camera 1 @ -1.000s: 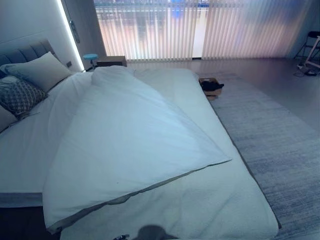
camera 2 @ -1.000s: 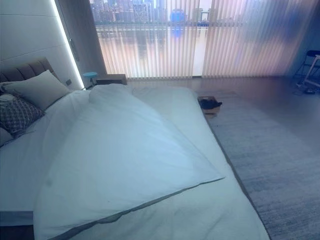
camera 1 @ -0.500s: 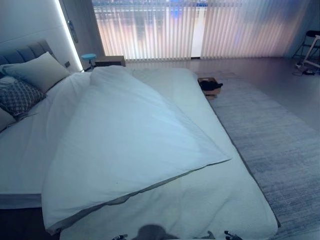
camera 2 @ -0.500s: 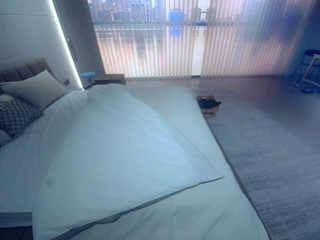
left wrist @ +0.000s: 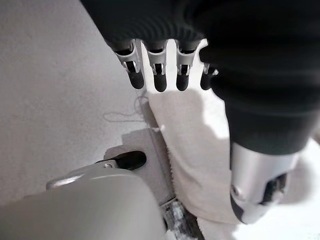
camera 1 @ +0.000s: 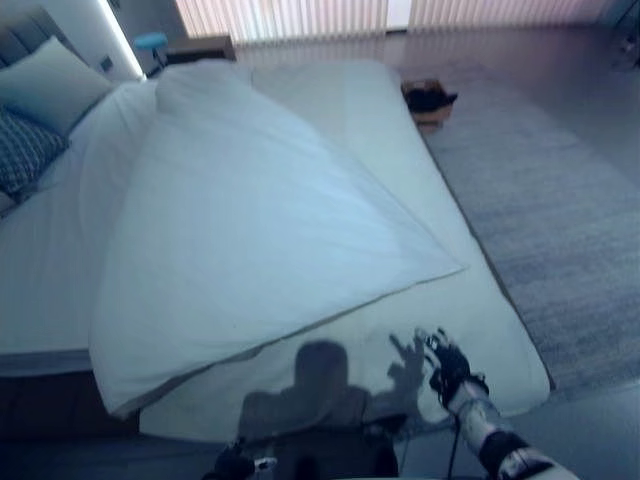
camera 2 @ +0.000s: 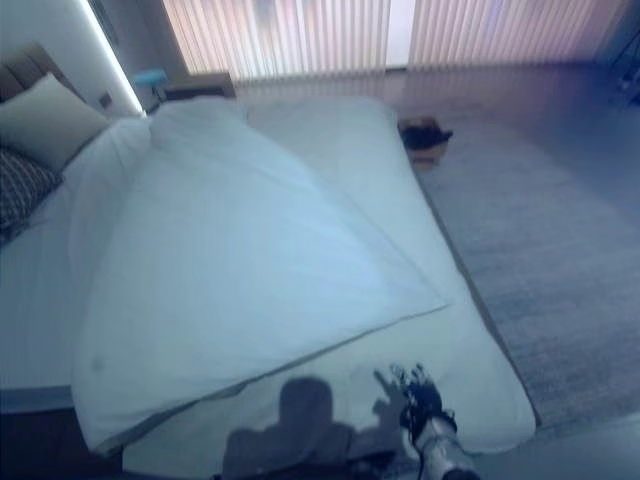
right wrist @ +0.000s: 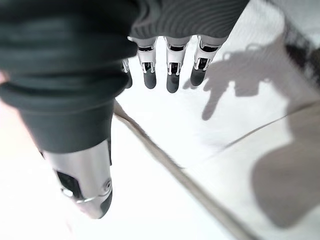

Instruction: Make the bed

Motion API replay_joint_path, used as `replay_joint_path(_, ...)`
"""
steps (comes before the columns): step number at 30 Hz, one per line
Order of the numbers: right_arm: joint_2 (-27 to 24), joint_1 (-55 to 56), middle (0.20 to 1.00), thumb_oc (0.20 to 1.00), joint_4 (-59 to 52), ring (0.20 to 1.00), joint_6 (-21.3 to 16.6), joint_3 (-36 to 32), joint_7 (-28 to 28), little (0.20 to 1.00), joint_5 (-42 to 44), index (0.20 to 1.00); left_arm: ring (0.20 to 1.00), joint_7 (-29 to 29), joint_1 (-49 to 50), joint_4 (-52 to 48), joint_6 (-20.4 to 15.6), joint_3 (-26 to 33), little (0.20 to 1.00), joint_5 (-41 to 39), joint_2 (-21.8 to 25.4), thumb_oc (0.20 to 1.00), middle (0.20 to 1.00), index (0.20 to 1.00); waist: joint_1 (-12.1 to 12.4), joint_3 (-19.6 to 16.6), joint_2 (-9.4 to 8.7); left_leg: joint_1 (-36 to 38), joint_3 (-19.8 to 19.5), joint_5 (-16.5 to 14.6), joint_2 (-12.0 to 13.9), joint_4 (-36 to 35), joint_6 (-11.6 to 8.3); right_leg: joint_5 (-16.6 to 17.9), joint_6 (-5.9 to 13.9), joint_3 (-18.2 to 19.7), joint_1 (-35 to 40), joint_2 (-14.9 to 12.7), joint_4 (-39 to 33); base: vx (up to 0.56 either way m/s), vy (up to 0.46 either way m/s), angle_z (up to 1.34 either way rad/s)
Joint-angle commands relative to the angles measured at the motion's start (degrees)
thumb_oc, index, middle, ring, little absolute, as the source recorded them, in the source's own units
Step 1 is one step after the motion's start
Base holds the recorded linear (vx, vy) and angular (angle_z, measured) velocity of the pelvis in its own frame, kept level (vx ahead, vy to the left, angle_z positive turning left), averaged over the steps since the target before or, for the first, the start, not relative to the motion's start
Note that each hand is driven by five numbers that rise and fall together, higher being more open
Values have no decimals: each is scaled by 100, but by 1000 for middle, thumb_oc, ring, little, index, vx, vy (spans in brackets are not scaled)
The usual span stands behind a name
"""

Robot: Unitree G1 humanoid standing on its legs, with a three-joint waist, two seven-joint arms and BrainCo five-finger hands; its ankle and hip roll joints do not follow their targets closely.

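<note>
Two hands: our right hand (camera 1: pixel 447 362), fingers straight and relaxed, hovers low right over the bed (camera 1: pixel 480 330); the duvet (camera 1: pixel 250 230) lies diagonally mid-frame; our left hand (left wrist: pixel 200 60) hangs likewise relaxed.

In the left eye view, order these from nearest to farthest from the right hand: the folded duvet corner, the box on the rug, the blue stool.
From the right hand:
1. Duvet corner, just ahead on the bed.
2. Box, on the rug beside the bed's far right edge.
3. Blue stool, far left, by the headboard.

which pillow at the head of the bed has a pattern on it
The dark pillow with the crisscross pattern, lying nearer the foot than the plain pale pillow beside it.
</note>
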Motion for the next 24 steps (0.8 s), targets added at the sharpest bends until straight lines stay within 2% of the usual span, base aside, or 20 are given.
replay_joint_path(1, 98, -977, 1000, 1000, -160, 1000, -590, -380, -369, 1000, 809, 1000, 1000, 229, -595, 82, -168, -363, 1000, -289, -125, 1000, 1000, 1000, 181, 390, -302, -309, -8, 63, -321, 6, 144, -169, 620, 7, -158, -338, 270, -29, 13, -8)
replay_joint_path(7, -283, -2203, 1000, 1000, 800, 1000, -610, -717, -682, 1000, 1139, 1000, 1000, 298, -794, -99, -150, -612, 1000, -448, -140, 1000, 1000, 1000, 314, 646, -189, -614, -37, 240, -313, -147, 122, -71, 612, 70, -546, -310, 245, 0, 4, -4)
replay_joint_path(11, -593, -2952, 1000, 1000, 1485, 1000, -563, -911, -915, 1000, 1324, 1000, 1000, 353, -924, -388, -165, -849, 1000, -614, -240, 1000, 1000, 1000, 387, 944, -42, -922, -118, 388, -302, -225, 104, -87, 582, 65, -915, -308, 386, 1, -3, 0)
replay_joint_path(19, -932, -3574, 1000, 1000, 1798, 1000, -639, -1093, -1179, 1000, 1540, 1000, 1000, 459, -1153, -962, -239, -1133, 1000, -838, -302, 1000, 1000, 1000, 422, 1348, 175, -1360, -316, 519, -312, -219, 76, -149, 542, -67, -1386, -344, 642, -12, -22, 12)
replay_joint_path(24, -1056, -3811, 1000, 1000, 1660, 1000, -703, -964, -1227, 1000, 1501, 1000, 1000, 513, -1198, -1232, -282, -1197, 1000, -947, -246, 1000, 1000, 1000, 444, 1521, 178, -1623, -362, 589, -309, -204, 68, -98, 551, -94, -1615, -335, 683, -10, -17, 9)
